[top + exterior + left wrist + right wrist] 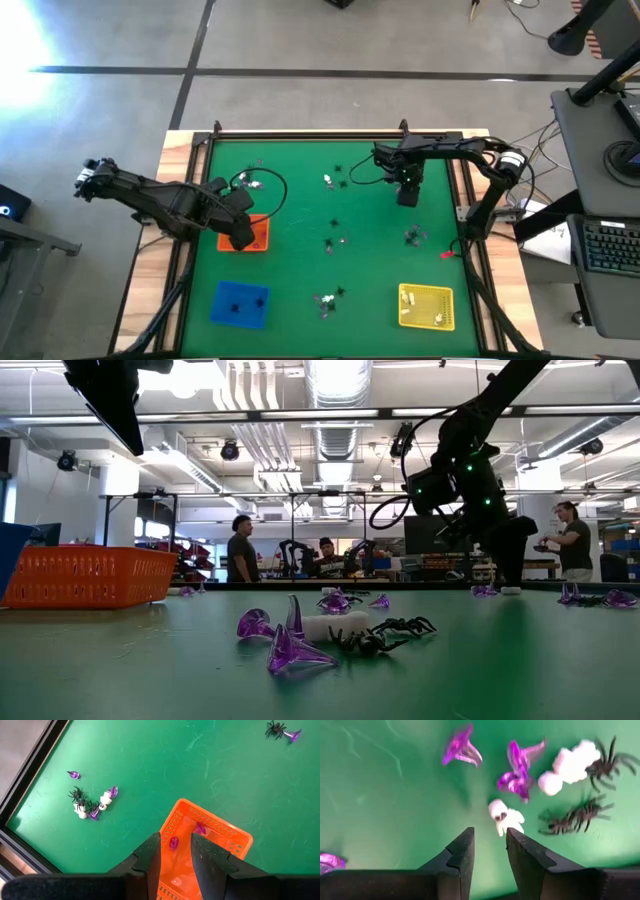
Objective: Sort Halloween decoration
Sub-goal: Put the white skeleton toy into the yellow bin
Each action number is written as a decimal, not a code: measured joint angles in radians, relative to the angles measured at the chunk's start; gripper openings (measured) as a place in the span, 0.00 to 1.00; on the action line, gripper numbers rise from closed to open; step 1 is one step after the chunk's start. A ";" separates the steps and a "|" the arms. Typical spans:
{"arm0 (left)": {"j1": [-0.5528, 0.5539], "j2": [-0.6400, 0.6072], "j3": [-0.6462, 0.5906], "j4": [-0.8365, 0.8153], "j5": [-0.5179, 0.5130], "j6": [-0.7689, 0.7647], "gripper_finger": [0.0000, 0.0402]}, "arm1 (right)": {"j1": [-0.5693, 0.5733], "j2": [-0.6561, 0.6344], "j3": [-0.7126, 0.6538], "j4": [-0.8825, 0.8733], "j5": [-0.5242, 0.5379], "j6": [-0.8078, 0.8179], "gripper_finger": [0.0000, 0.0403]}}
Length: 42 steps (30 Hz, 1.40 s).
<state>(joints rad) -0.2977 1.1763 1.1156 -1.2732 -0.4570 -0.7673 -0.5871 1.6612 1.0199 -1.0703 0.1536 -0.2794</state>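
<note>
Because each colour gets its own tray, the left gripper [174,851] hangs over the orange tray [257,233], jaws spread and empty, purple pieces [173,842] lying inside. Far across the mat [300,200], the right gripper [490,847] hovers with jaws apart just before a white ghost [506,818], likely its next pick among scattered trinkets.

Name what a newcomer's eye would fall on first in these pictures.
The green table with three bright trays: orange tray at left, blue tray and yellow tray along the near edge. Tiny purple, white and black trinkets lie scattered mid-table, and the right gripper hovers over one cluster.
</note>
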 joint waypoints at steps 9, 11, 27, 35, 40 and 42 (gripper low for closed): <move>0.000 0.000 0.000 0.001 0.029 -0.008 0.22 | -0.041 0.003 -0.001 0.054 0.025 -0.008 0.27; 0.000 0.000 0.000 0.001 0.030 -0.008 0.22 | -0.050 0.003 -0.001 0.053 0.022 0.004 0.27; 0.000 0.000 0.000 0.001 0.030 -0.008 0.22 | -0.108 0.000 -0.079 0.150 -0.030 0.093 0.26; 0.000 0.000 0.000 0.001 0.030 -0.008 0.22 | -0.128 0.001 -0.076 0.148 -0.037 0.201 0.08; 0.000 0.000 0.000 0.001 0.030 -0.008 0.22 | -0.128 -0.003 -0.075 0.129 -0.035 0.273 0.04; 0.000 0.000 0.000 0.001 0.030 -0.008 0.22 | -0.128 -0.012 -0.076 0.115 -0.034 0.303 0.04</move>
<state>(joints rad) -0.2977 1.1763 1.1156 -1.2720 -0.4267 -0.7757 -0.7155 1.6492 0.9443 -0.9552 0.1192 0.0236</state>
